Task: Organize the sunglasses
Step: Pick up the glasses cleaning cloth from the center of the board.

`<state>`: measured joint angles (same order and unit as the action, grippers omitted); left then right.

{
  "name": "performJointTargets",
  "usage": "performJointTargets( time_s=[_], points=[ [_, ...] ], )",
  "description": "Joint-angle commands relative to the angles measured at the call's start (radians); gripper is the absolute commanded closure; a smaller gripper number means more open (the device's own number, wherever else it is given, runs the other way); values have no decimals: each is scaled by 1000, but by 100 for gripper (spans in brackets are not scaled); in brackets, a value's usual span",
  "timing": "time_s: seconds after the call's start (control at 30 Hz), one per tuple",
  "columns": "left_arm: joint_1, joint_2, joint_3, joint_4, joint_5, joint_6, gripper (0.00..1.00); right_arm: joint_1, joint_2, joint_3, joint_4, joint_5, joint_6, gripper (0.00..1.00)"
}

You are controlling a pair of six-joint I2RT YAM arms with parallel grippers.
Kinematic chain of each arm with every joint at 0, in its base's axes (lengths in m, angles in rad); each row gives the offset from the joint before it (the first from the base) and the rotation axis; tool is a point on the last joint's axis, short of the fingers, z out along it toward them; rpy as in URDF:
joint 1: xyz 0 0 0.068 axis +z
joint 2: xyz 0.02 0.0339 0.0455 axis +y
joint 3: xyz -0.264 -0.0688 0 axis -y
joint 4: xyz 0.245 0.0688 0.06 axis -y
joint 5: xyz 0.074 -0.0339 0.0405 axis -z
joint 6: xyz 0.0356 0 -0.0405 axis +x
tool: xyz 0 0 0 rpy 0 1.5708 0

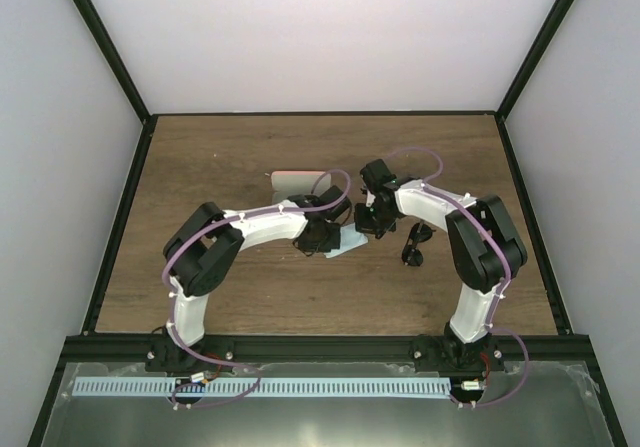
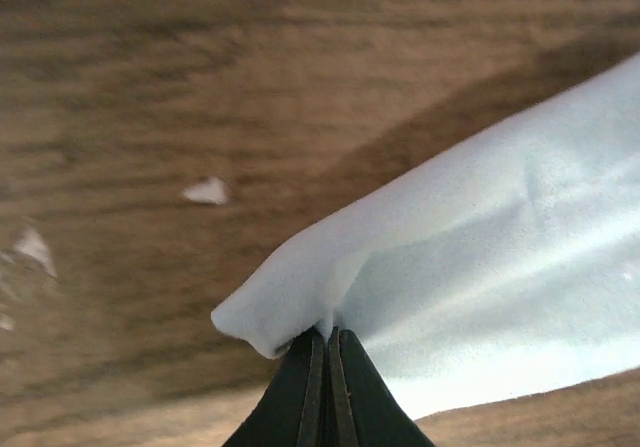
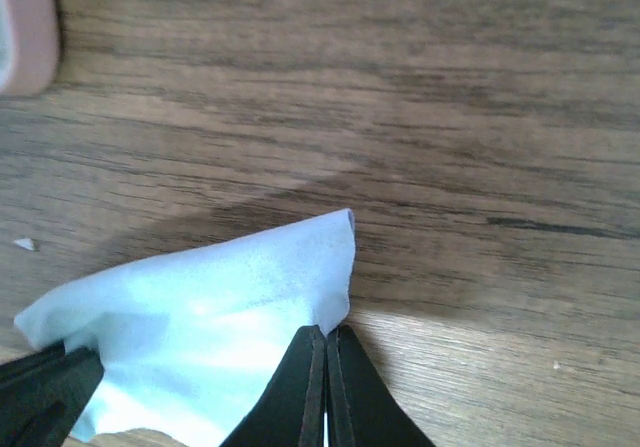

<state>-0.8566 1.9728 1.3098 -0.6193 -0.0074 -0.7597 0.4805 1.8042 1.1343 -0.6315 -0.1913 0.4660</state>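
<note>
The black sunglasses (image 1: 414,244) lie on the table just right of my right gripper, partly hidden by the right arm. The light blue cloth (image 1: 345,244) hangs stretched between both grippers above the table. My left gripper (image 1: 322,239) is shut on one corner of the cloth (image 2: 420,277). My right gripper (image 1: 368,223) is shut on another corner of the cloth (image 3: 220,337). The left gripper's fingers (image 3: 40,392) show at the lower left of the right wrist view. The pink case (image 1: 297,180) lies behind the left gripper; its end shows in the right wrist view (image 3: 25,27).
The wooden table (image 1: 200,167) has black rails along its edges and white walls around it. Small white flecks (image 2: 207,191) lie on the wood under the left gripper.
</note>
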Motion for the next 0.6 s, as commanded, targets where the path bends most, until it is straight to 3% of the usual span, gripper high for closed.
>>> performJointTargets(
  time_s=[0.0, 0.57],
  points=[
    [52, 7, 31, -17, -24, 31, 96, 12, -11, 74, -16, -21, 13, 99],
    [187, 14, 213, -135, -79, 169, 96, 60, 125, 371, -85, -51, 19, 99]
  ],
)
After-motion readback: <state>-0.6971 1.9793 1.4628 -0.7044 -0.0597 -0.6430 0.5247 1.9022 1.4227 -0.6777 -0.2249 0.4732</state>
